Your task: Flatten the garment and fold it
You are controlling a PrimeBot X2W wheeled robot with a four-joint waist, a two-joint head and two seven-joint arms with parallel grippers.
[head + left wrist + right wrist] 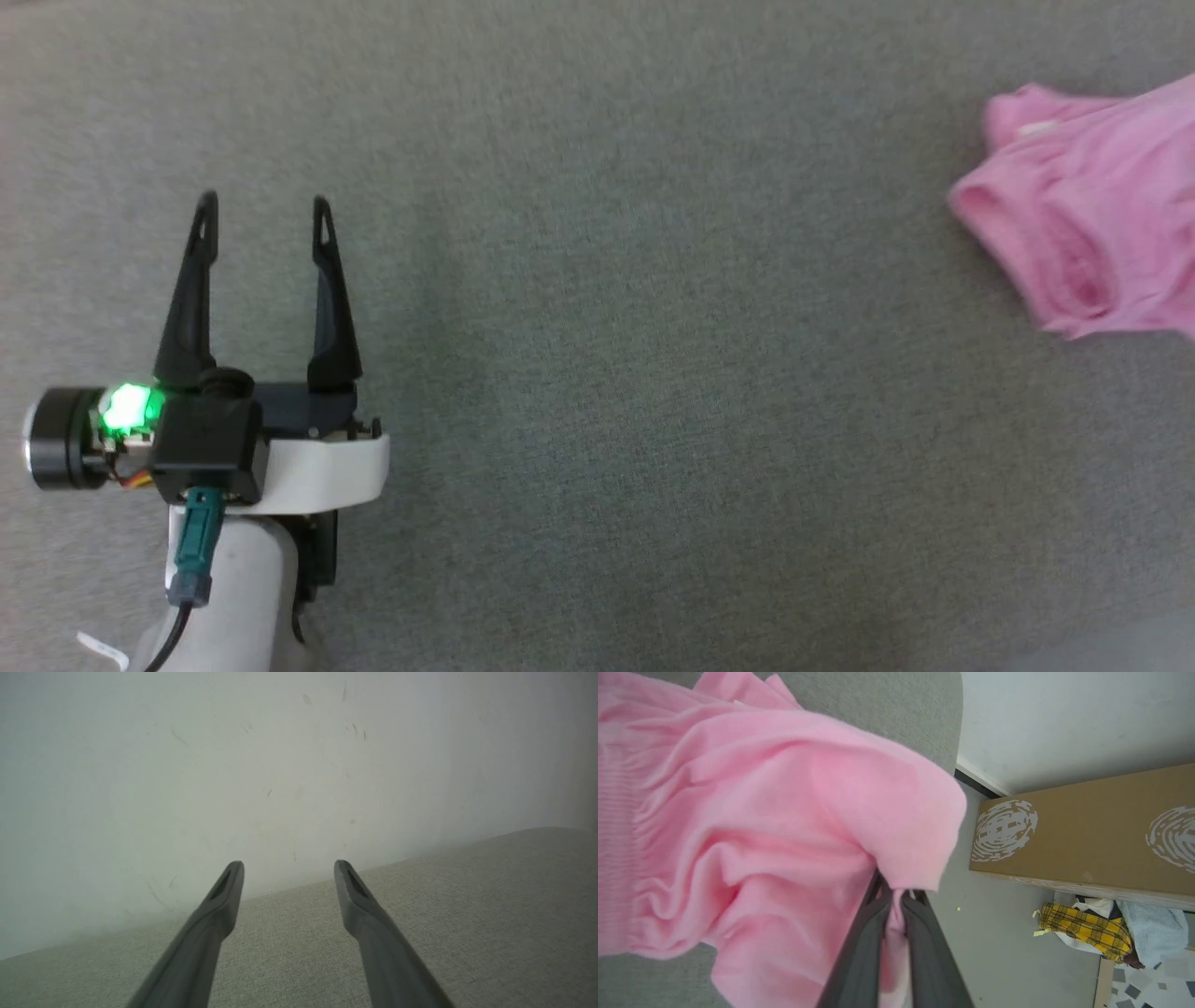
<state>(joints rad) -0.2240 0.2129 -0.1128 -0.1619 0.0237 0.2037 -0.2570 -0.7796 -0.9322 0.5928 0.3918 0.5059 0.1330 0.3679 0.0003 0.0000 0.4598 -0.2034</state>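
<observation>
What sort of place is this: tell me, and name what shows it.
Probably an indoor workroom: a grey fabric-covered surface, a scuffed white wall, and a printed cardboard box beside a heap of cloths.

readable text: none | cardboard box [1087, 840]: two white fingerprint-like emblems, no lettering legible

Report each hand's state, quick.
Left hand: open, empty.
Right hand: closed on the pink shorts.

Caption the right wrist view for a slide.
The right gripper pinches the crumpled pink shorts; a cardboard box lies beyond.
</observation>
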